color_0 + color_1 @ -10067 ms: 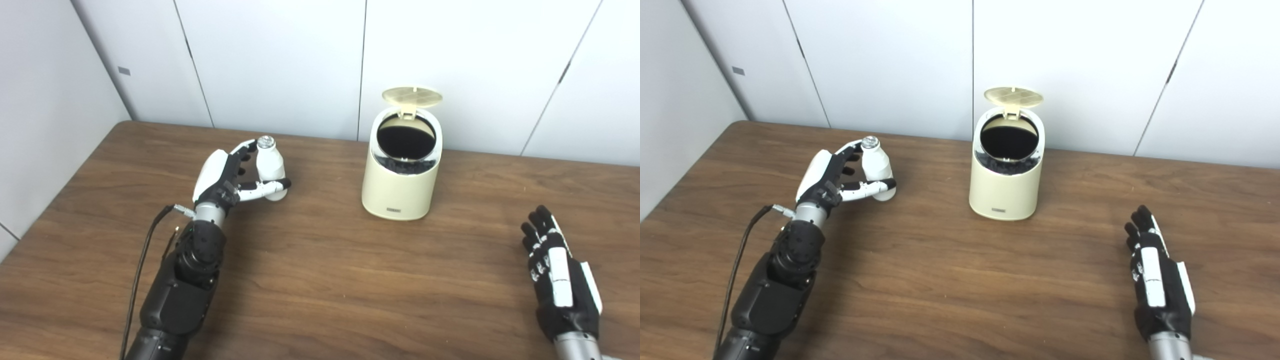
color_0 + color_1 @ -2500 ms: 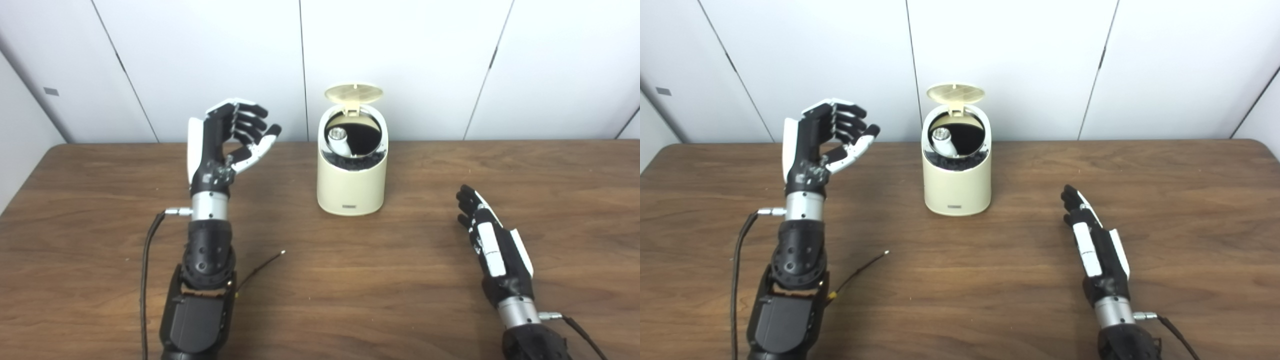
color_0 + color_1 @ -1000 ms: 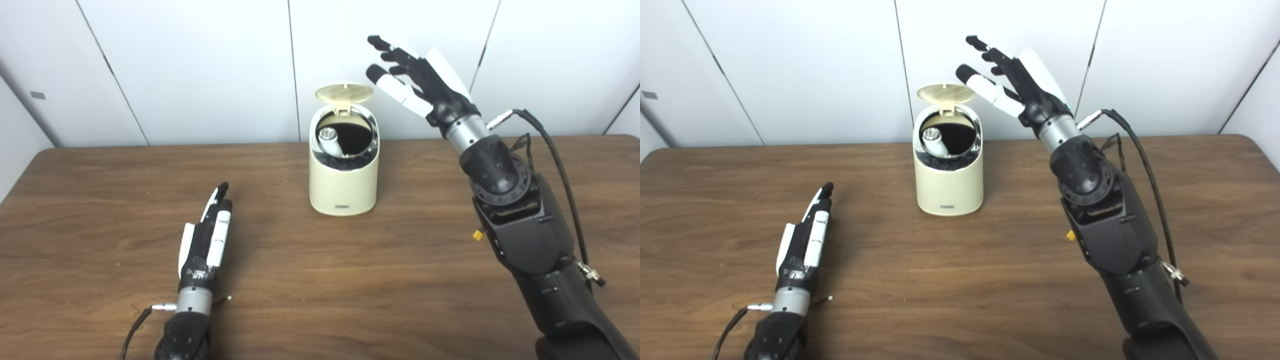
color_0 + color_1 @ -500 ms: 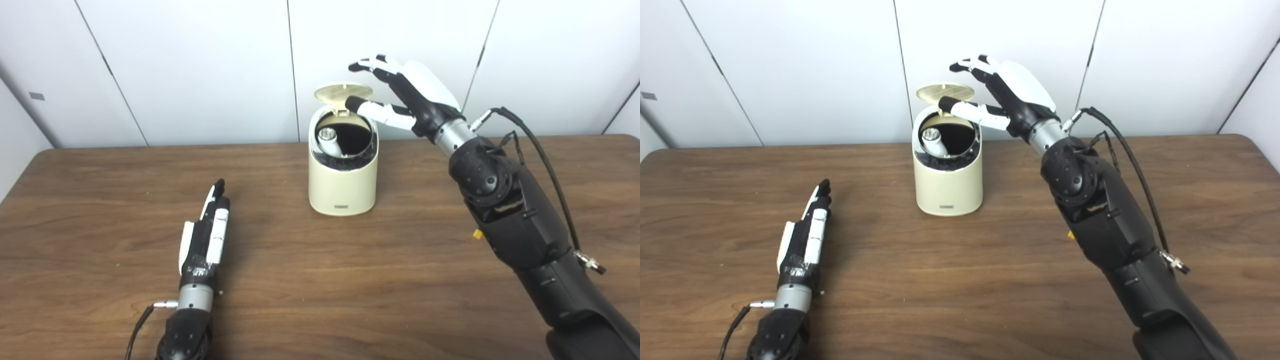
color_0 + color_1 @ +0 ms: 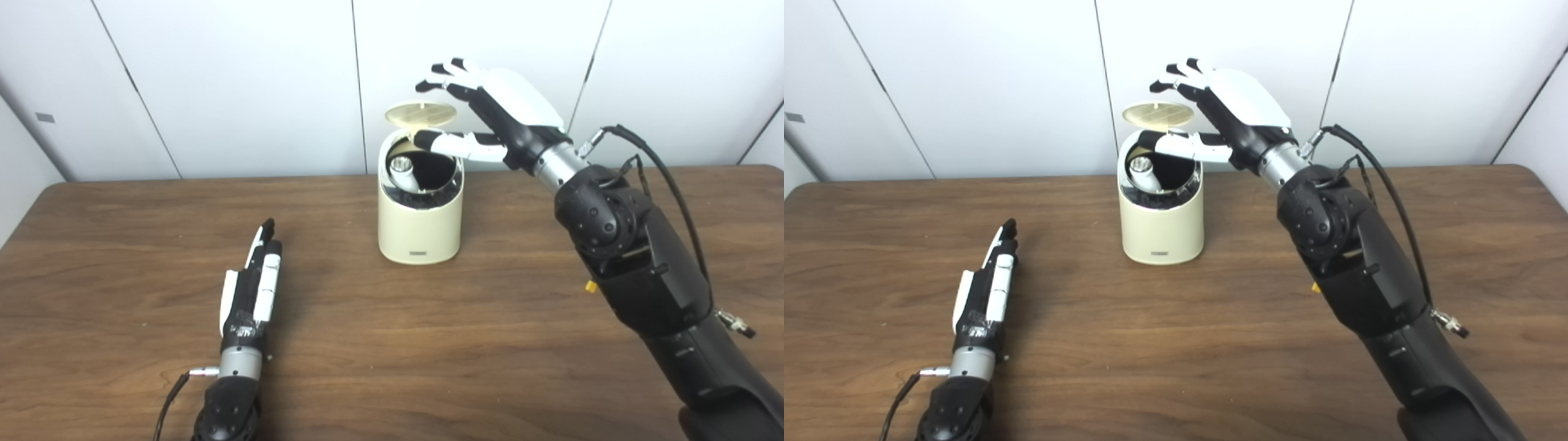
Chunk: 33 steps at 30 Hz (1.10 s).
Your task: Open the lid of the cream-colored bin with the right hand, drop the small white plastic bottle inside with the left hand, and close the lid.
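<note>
The cream-colored bin (image 5: 420, 229) stands on the table near the back wall, its round lid (image 5: 421, 114) tipped up and open. The small white bottle (image 5: 405, 173) leans inside the dark opening, its silver cap showing. My right hand (image 5: 490, 113) hovers open at the bin's top right: its fingers arch just above and behind the lid, and its thumb reaches over the opening under the lid. I cannot tell whether it touches the lid. My left hand (image 5: 251, 288) is held open on its edge above the table, well to the bin's front left, holding nothing.
The brown wooden table (image 5: 392, 343) stretches wide in front of the bin. White wall panels (image 5: 245, 86) stand close behind the bin. A black cable (image 5: 655, 165) loops off my right forearm.
In the last second my right hand came down and leftward from high beside the bin until its fingers arch over the raised lid. The lid stays up. My left hand stays still.
</note>
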Each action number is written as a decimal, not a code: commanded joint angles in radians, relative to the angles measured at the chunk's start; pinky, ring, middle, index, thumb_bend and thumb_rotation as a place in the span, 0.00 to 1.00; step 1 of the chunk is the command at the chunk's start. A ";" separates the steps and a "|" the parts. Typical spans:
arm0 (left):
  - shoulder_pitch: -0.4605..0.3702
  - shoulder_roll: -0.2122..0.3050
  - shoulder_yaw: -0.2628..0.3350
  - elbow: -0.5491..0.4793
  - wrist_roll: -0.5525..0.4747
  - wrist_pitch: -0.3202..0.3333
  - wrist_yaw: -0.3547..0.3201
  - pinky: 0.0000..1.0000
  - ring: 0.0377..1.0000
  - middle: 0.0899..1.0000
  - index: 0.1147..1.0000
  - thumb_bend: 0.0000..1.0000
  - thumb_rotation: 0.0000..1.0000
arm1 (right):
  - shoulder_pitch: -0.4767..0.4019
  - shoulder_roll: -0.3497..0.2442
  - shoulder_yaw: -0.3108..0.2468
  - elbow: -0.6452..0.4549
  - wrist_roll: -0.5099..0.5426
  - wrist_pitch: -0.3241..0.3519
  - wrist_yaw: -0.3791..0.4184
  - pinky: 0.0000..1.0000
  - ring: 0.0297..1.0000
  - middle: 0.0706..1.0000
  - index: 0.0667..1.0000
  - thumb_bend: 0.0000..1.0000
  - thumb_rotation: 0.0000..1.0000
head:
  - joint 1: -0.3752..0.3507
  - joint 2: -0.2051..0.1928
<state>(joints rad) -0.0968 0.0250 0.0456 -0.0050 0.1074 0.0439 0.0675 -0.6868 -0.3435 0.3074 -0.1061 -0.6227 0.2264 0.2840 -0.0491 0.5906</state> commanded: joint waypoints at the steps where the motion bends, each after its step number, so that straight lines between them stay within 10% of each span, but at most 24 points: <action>1: -0.019 0.001 -0.005 -0.005 0.003 0.016 0.002 1.00 1.00 1.00 1.00 0.62 1.00 | -0.037 -0.020 -0.016 -0.041 -0.017 -0.023 -0.003 0.98 1.00 0.95 0.78 0.62 1.00 | 0.001 0.002; 33: -0.019 0.001 -0.009 -0.026 0.013 0.016 0.015 1.00 1.00 1.00 1.00 0.64 1.00 | 0.029 -0.026 0.005 -0.070 -0.072 -0.017 0.059 1.00 1.00 0.97 0.73 0.59 0.95 | 0.017 0.016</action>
<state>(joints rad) -0.0979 0.0255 0.0369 -0.0119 0.1129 0.0515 0.0764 -0.6315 -0.3606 0.3167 -0.1420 -0.6820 0.2272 0.3454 -0.0337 0.6029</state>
